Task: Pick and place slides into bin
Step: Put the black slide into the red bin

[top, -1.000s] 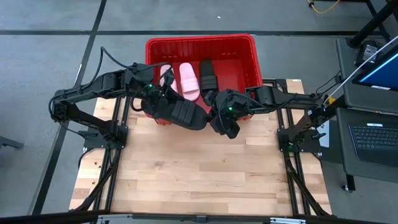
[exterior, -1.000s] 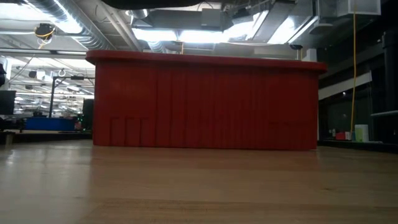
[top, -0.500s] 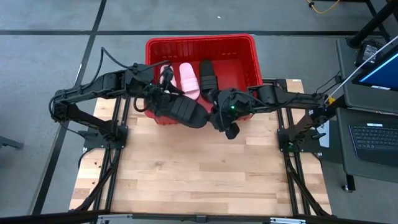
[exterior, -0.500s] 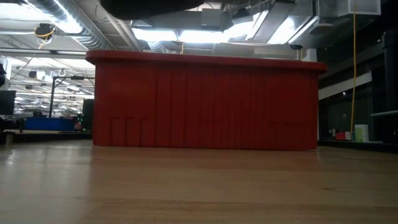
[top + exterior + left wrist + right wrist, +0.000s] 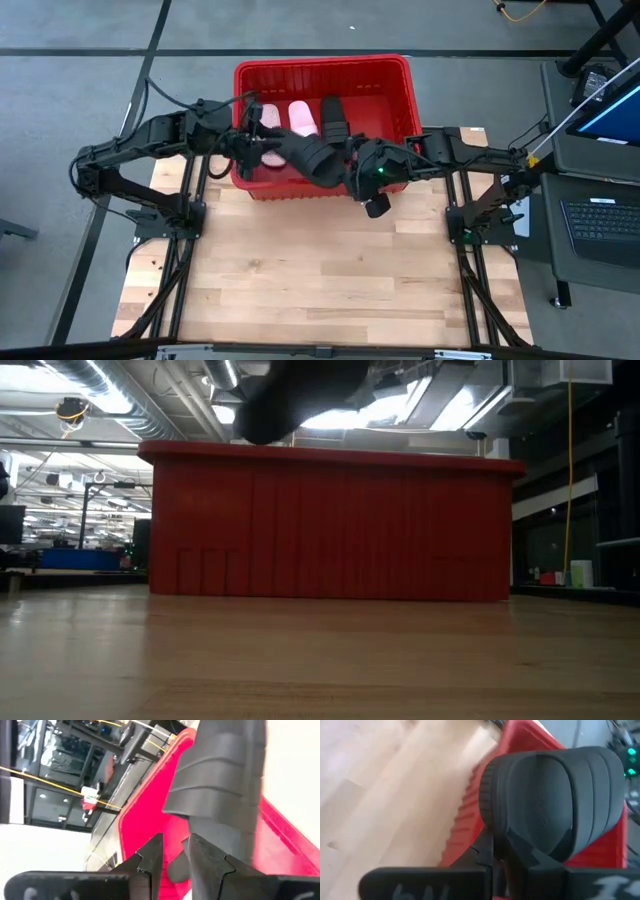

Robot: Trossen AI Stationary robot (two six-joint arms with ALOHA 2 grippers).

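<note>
Our left gripper (image 5: 262, 146) sits over the left half of the red bin (image 5: 323, 68), its fingers (image 5: 150, 860) slightly parted beside the black slide (image 5: 308, 156); we cannot tell whether they grip it. Our right gripper (image 5: 352, 170) is closed on the slide's other end, just above the bin's near wall. The slide hangs between the two, its long axis running across the bin from left to right, over the near part of the opening. Two pink slides (image 5: 302, 117) and another black slide (image 5: 332, 118) lie inside. We judge a straight release drops it in.
</note>
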